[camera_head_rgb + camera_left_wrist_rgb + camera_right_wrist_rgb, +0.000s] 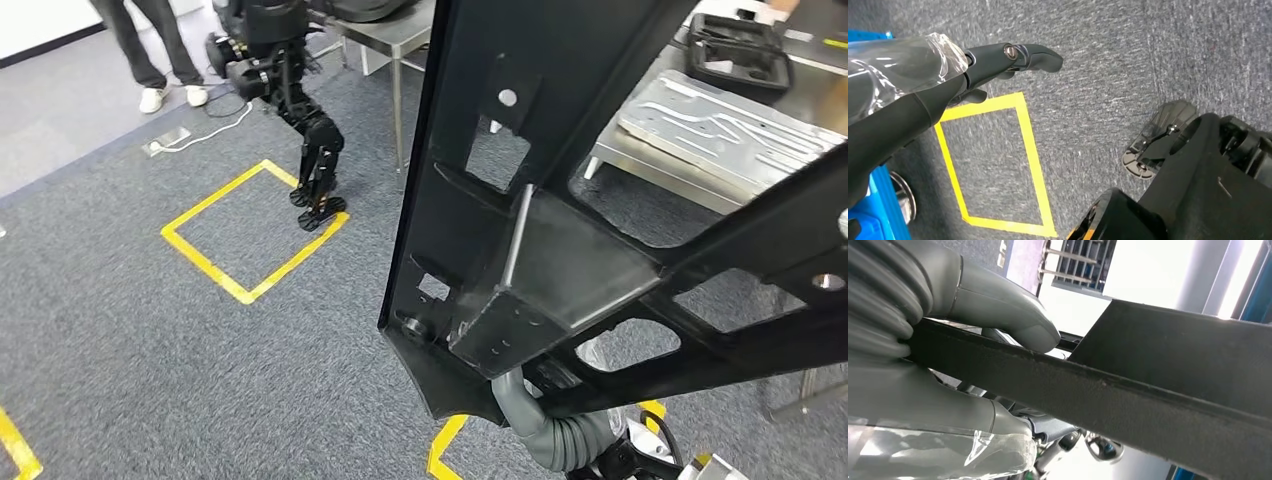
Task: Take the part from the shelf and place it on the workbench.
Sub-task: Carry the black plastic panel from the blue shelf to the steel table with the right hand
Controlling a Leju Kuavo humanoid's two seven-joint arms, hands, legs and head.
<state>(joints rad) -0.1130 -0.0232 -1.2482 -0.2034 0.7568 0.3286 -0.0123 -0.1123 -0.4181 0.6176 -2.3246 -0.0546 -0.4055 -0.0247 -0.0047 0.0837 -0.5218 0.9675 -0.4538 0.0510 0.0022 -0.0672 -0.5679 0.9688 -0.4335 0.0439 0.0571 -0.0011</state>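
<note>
Right hand [948, 355] is clamping the black part [560, 230], long axis tilting up; workbench [640, 160] lying far right. Left hand [998, 62] is hanging empty, fingers apart.

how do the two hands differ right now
The right hand grips the black part, thumb on one side of its edge and the other fingers on the other; the left hand holds nothing. The right holds the part up in front of the head view; the left hangs over grey carpet. Both wear clear plastic wrap.

Grey carpet floor [120, 340], yellow tape square [250, 232]; metal workbench [640, 165] carries ribbed metal tray [720, 125].
</note>
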